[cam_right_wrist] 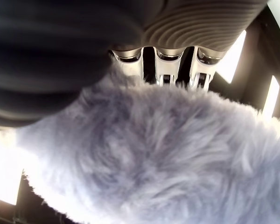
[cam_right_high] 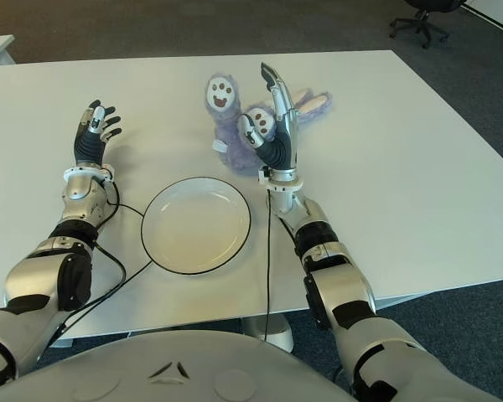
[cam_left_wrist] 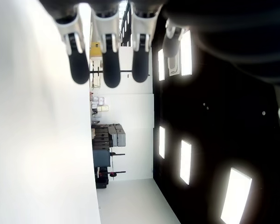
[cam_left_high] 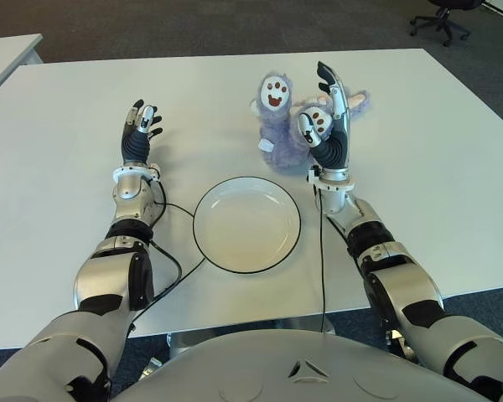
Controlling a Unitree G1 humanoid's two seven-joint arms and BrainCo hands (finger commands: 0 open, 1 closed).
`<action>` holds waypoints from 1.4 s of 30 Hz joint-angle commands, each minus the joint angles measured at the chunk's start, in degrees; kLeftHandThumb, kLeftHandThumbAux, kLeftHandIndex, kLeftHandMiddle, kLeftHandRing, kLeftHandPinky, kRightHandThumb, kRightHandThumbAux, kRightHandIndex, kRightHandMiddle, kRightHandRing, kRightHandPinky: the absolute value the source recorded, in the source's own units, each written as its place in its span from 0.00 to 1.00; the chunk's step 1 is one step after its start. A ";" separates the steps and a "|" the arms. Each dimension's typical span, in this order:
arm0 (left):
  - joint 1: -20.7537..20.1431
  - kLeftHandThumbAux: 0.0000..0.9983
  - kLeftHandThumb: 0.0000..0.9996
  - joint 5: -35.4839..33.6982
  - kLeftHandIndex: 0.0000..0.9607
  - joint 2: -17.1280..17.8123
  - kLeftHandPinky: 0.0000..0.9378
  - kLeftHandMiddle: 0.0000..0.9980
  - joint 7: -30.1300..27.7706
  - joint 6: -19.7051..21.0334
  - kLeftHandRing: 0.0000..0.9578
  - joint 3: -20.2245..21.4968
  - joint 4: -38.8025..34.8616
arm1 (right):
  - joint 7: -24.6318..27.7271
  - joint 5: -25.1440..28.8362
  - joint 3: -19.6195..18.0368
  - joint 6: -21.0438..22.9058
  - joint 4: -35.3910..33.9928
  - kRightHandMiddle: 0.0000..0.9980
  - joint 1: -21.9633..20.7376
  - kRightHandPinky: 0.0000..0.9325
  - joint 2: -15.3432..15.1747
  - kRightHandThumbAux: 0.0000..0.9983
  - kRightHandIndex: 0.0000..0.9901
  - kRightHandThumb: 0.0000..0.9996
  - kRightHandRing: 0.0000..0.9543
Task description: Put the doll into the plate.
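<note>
A fluffy purple doll (cam_left_high: 277, 127) with white paw pads lies on the white table (cam_left_high: 67, 151), just beyond the round white plate (cam_left_high: 246, 224). My right hand (cam_left_high: 330, 113) stands upright at the doll's right side, fingers stretched straight up, one doll paw against its palm. In the right wrist view the doll's fur (cam_right_wrist: 168, 158) fills the picture, and the fingers (cam_right_wrist: 170, 67) stay straight behind it rather than wrapping round. My left hand (cam_left_high: 141, 127) is raised left of the plate, fingers relaxed and holding nothing. The plate holds nothing.
Black cables (cam_left_high: 174, 266) run from both wrists across the table beside the plate to the near edge. A second white table (cam_left_high: 8, 50) stands at the far left, an office chair (cam_left_high: 443, 17) on the dark carpet at the far right.
</note>
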 commanded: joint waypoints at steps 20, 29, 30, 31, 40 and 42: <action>5.29 0.32 0.00 -1.14 0.08 -3.31 0.24 0.19 -0.06 1.94 0.22 0.34 2.76 | 2.04 -0.24 8.54 -0.87 18.27 0.49 23.09 0.66 5.77 0.55 0.36 0.78 0.57; 5.21 0.32 0.00 -1.28 0.08 -3.40 0.23 0.19 -0.39 1.92 0.22 0.37 2.63 | 5.46 1.58 8.21 1.78 18.04 0.53 23.53 0.81 5.72 0.68 0.38 0.84 0.72; 5.22 0.32 0.00 -1.22 0.08 -3.39 0.23 0.19 -0.39 1.93 0.22 0.31 2.61 | 5.13 1.54 8.20 1.69 17.88 0.53 23.56 0.81 5.68 0.68 0.38 0.84 0.73; 5.22 0.32 0.00 -1.18 0.07 -3.39 0.22 0.19 -0.39 1.92 0.21 0.27 2.60 | 4.91 1.51 8.19 1.64 17.76 0.54 23.59 0.84 5.66 0.67 0.39 0.84 0.75; 5.13 0.33 0.00 -0.94 0.07 -3.30 0.23 0.18 -0.11 2.17 0.21 0.10 2.60 | -0.21 -0.66 8.96 1.80 16.66 0.79 23.42 0.92 5.26 0.69 0.45 0.72 0.85; 5.09 0.33 0.00 -0.96 0.07 -3.32 0.24 0.18 -0.07 2.23 0.21 0.12 2.59 | -0.56 -0.83 9.03 1.80 16.62 0.81 23.34 0.92 5.18 0.69 0.45 0.72 0.87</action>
